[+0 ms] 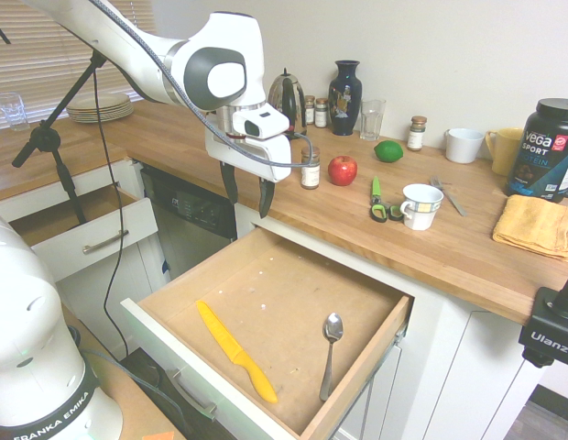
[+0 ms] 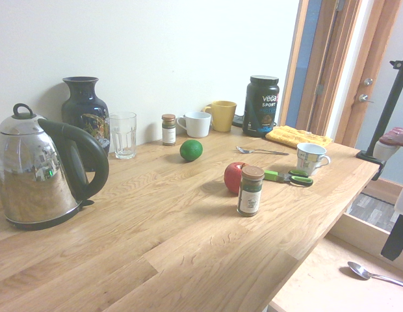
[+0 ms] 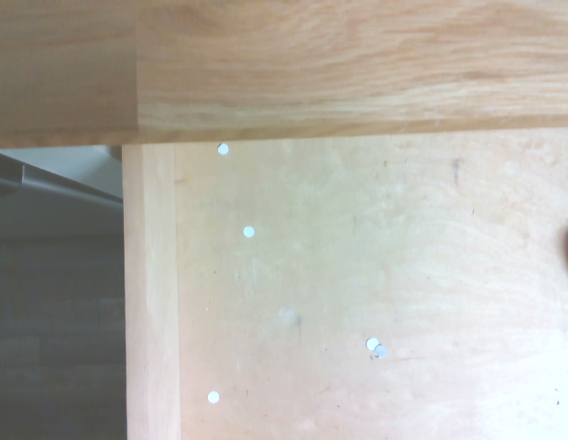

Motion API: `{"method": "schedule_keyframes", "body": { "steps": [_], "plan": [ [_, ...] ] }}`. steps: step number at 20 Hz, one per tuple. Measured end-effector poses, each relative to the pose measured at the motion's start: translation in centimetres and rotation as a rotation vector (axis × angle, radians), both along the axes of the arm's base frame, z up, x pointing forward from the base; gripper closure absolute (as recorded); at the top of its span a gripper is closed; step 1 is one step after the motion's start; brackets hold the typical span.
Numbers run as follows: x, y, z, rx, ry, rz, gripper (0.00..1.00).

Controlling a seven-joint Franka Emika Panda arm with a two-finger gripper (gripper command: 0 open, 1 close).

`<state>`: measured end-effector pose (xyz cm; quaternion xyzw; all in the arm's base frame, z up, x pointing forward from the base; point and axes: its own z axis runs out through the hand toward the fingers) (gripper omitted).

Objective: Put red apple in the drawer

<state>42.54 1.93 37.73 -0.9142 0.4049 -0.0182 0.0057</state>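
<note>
Drawer (image 1: 266, 302) stands pulled out below the counter (image 1: 376, 229), its wooden bottom bare but for a yellow knife (image 1: 234, 351) toward its left and a spoon (image 1: 330, 353) toward its right. Over the drawer's back left corner hangs the gripper (image 1: 247, 190), fingers spread wide and holding nothing (they point straight down). Beyond the drawer, on the counter, the red apple (image 1: 342, 170) sits just beside a spice jar (image 1: 310, 169), with a green lime (image 1: 388, 151) farther back.

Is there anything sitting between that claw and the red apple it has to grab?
Yes. A small spice jar stands on the counter right beside the red apple, on the side facing the gripper, whose open jaws hang over the drawer's back edge.
</note>
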Motion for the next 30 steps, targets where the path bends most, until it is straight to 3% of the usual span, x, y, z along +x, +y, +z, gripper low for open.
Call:
{"method": "schedule_keyframes", "body": {
  "steps": [6,30],
  "plan": [
    [1.5,0.0,0.5,-0.002,-0.023,0.009,0.00],
    [22.5,-1.8,6.2,-0.028,-0.044,-0.082,0.00]
  ]
}}
